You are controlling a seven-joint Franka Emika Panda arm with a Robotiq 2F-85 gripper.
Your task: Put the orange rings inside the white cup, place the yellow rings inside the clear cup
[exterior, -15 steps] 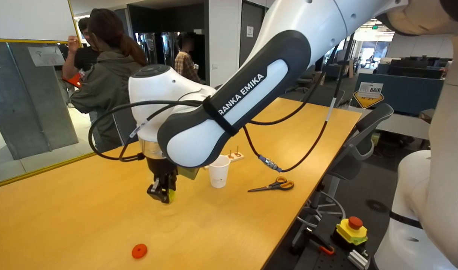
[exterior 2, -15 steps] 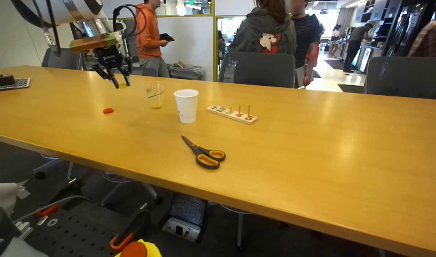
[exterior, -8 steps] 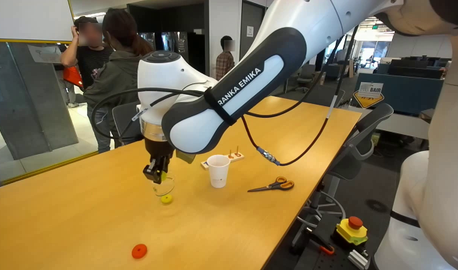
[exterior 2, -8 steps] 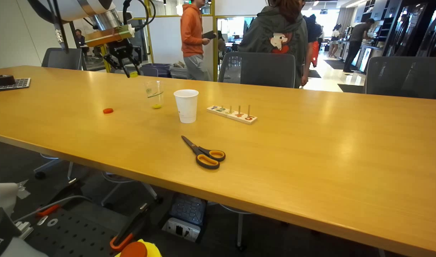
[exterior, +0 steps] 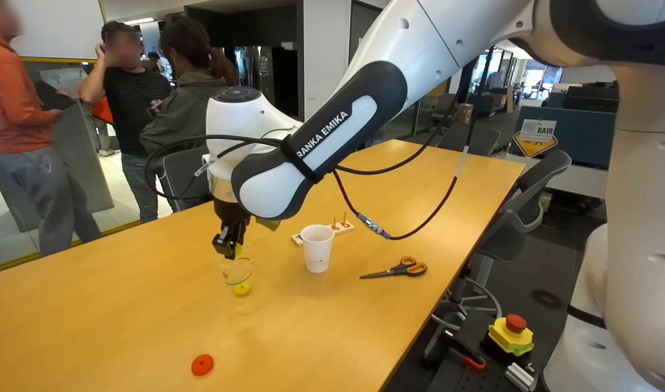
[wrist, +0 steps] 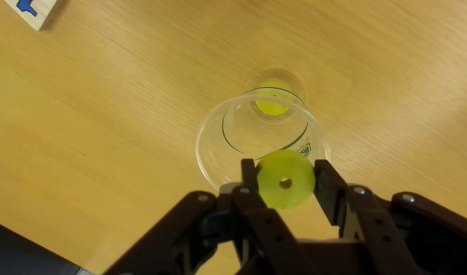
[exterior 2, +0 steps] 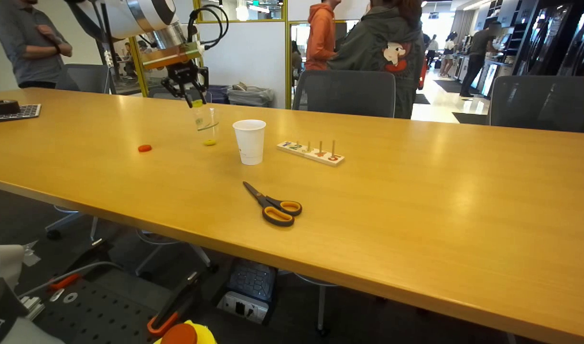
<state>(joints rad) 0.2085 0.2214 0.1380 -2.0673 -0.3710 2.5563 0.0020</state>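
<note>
Shifted sideways since the earlier frame, the hand has come closer to the clear cup, bringing a yellow ring along, and a person in an orange hoodie now shows at the edge of an exterior view. The hand pinches that ring from two sides — its centre hole is plain in the wrist view. The ring hangs close above the cup's mouth, toward one side, and covers part of the rim in the wrist view; whether it touches, I can't say. The cup stands upright, with a second yellow ring lying flat at its bottom. Near it, the white cup stands upright too, its floor hidden. One orange ring lies flat on the counter, well apart from both cups. A numbered peg board and a pair of scissors lie near the white cup — both apart from it.
</note>
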